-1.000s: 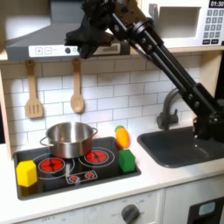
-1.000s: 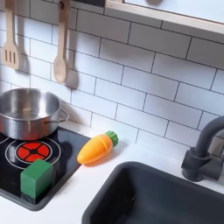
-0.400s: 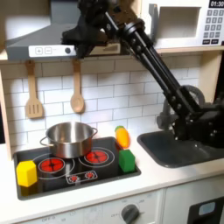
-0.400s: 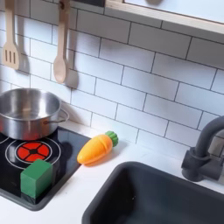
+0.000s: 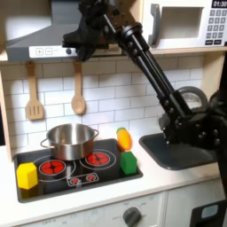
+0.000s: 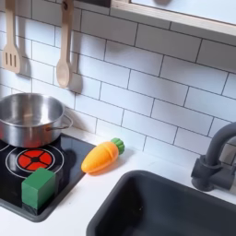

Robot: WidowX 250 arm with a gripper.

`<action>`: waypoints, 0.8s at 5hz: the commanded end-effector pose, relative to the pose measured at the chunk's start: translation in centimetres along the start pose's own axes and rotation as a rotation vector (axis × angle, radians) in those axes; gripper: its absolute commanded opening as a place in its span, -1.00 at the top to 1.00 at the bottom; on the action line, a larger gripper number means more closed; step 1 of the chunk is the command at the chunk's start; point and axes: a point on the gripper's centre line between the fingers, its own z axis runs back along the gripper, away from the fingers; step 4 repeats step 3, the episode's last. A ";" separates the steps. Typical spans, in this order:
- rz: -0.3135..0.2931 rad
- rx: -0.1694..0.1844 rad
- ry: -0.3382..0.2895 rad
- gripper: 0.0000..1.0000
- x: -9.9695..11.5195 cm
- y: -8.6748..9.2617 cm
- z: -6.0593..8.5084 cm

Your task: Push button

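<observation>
Wall: white brick-pattern tile behind the whole toy kitchen, seen in both exterior views.
Counter: pale worktop, with a cabinet front below it that carries a round grey knob.
Arm: black WidowX arm running from its base at the first exterior view's right, over the sink, up and leftward to the range hood.
Sink: dark grey basin set into the counter, with a dark curved faucet at the second exterior view's right.
Range hood: grey hood above the stove, with a pale control strip along its lower front.
Microwave: white unit at the first exterior view's upper right; its keypad panel has a display reading 01:30.
Stove: black cooktop with two red burners and small red markings at its front edge.
Pot: silver pot standing on the back of the stove.
Utensils: a wooden spatula and a wooden spoon hanging on the tile under the hood.
Toy food: an orange carrot with a green top lying beside the stove, a green block at the stove's front corner, a yellow block at the first exterior view's left.
Gripper: the pincer is up at the hood's front; I cannot tell whether it is spread or pressed together.
Button: the buttons sit on the hood's control strip, just below the gripper; contact cannot be judged.
</observation>
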 end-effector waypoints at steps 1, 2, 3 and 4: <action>-0.007 0.007 0.027 1.00 0.1 -0.4 -0.6; -0.010 0.011 0.033 1.00 -0.1 -0.5 -0.8; -0.007 0.017 0.062 1.00 -0.4 -0.3 -1.1; -0.007 0.017 0.062 1.00 -0.4 -0.3 -1.1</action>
